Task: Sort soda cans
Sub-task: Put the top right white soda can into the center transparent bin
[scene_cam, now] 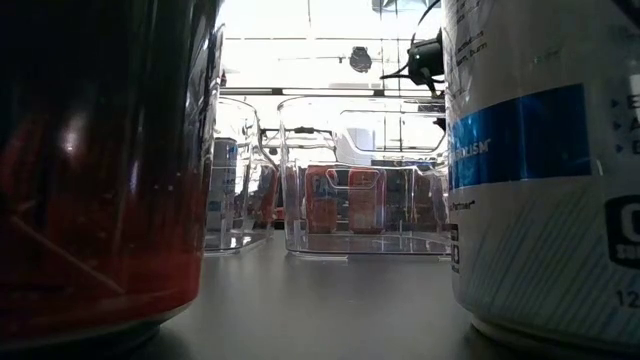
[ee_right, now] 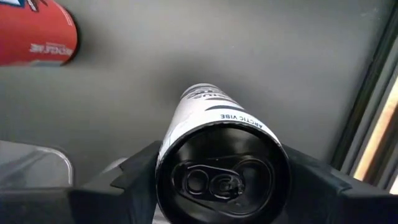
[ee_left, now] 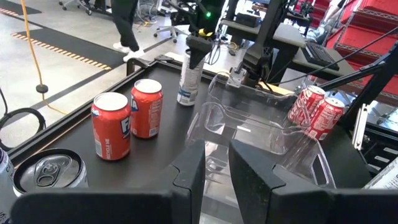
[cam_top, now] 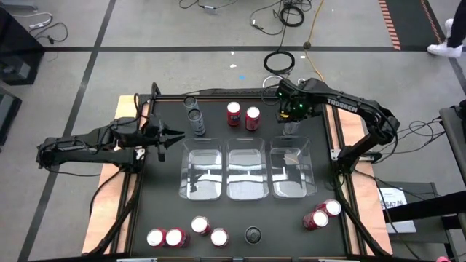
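Can point(ee_right: 221, 158), white with black top, stands upright at the table's one o'clock, behind the bins point(cam_top: 247, 169). Right gripper point(cam_top: 290, 120) straddles it, fingers closing; grip squarely before lifting. Left gripper point(cam_top: 169, 135) waits at nine o'clock, nearly closed, empty.

Three bins point(cam_top: 247, 171) mid-table, side by side; cans point(cam_top: 242, 115) behind, more point(cam_top: 186, 233) in front.

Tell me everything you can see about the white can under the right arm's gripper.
The tall slim white can stands upright on the dark table near its far edge, beyond the right-hand clear bin. It looks like aluminium, with a dark top with a pull tab, dark bands and "ARCTIC VIBE" lettering near its rim. The right gripper straddles its upper part, jaws on either side; whether they press yet is unclear.
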Motion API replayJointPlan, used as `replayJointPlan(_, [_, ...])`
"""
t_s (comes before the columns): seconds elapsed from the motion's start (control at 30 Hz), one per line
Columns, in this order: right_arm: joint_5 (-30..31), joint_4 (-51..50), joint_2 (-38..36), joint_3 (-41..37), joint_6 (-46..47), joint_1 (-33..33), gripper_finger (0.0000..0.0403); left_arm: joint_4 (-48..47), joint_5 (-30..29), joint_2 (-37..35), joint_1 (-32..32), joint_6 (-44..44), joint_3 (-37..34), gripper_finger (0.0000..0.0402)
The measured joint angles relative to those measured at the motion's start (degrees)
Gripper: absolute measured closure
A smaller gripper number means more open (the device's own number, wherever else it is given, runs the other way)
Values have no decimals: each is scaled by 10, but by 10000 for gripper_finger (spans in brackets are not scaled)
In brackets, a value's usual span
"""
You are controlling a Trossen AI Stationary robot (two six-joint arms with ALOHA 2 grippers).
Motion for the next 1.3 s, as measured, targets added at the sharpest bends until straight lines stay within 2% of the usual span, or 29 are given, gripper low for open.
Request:
replayJointPlan(0.2, [5,-4,-50,0,5,4,148,0,0,0,0,0,0,320])
replayJointPlan(0.53, [5,-1,-188,0,53,47,147,0,-9,0,0,0,0,320])
replayJointPlan(0.77, [5,92,-251,0,75,99,147,0,-10,0,0,0,0,320])
replayJointPlan(1.1, [-13,285,-239,1,67,181,147,0,-10,0,0,-1,0,320])
replayJointPlan(1.3, [-24,267,-171,94,36,222,147,0,-10,0,0,-1,0,320])
